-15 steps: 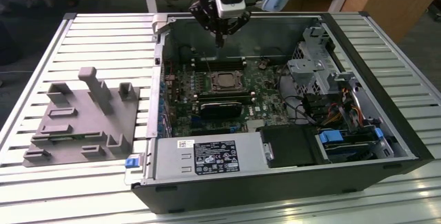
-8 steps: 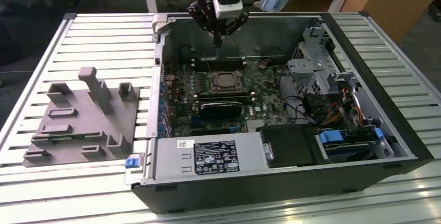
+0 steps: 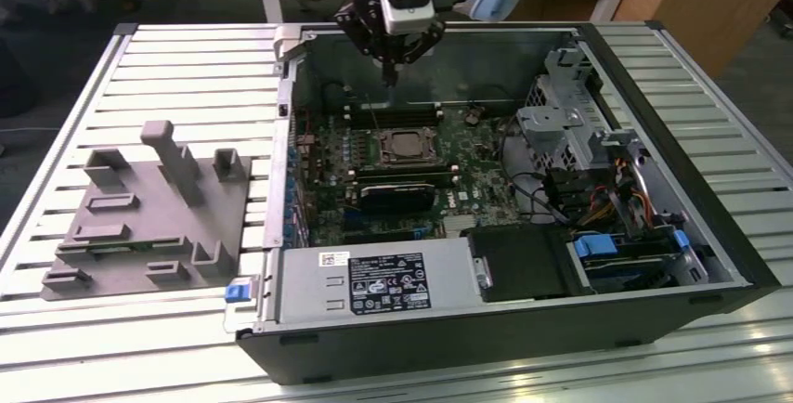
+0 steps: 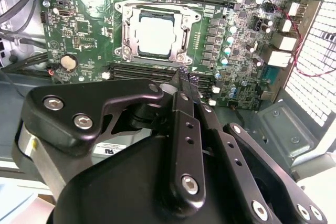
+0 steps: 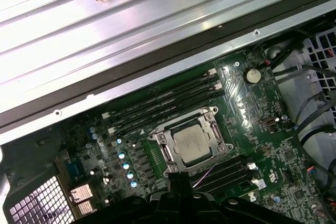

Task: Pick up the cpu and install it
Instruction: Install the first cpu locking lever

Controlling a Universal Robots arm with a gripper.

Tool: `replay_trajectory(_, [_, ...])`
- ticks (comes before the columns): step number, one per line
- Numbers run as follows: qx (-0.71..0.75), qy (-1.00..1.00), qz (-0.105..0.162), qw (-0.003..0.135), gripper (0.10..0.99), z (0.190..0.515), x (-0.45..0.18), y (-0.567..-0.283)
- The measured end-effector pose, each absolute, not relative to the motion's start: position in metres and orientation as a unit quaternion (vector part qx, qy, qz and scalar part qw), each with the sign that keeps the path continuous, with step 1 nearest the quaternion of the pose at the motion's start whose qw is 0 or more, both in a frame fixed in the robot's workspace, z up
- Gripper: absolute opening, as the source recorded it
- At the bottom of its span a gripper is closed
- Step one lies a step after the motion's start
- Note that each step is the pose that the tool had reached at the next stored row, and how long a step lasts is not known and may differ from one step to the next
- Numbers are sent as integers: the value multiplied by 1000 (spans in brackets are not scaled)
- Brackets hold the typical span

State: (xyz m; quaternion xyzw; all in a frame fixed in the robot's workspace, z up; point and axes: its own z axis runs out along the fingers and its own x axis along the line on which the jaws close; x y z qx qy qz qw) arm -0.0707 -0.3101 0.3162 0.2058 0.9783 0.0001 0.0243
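One claw (image 3: 389, 76) hangs over the open computer box (image 3: 496, 338), which lies on the metal tabletop (image 3: 186, 59). We see its two fingers pressed together, with nothing between them. The cpu (image 3: 403, 146) lies flat inside its square metal frame (image 3: 377, 148) on the green board (image 3: 325, 171), with its silver top facing up. The claw is near the cpu but apart from it, over the long black slots (image 3: 396, 110) just beside the frame. A grey plastic stand (image 3: 143, 213) sits on the tabletop at the exterior view's left, well apart from the cpu.
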Motion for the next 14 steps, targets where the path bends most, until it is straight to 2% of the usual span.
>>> replay_trajectory(14, [206,978,0,24,106,315,-75,-310])
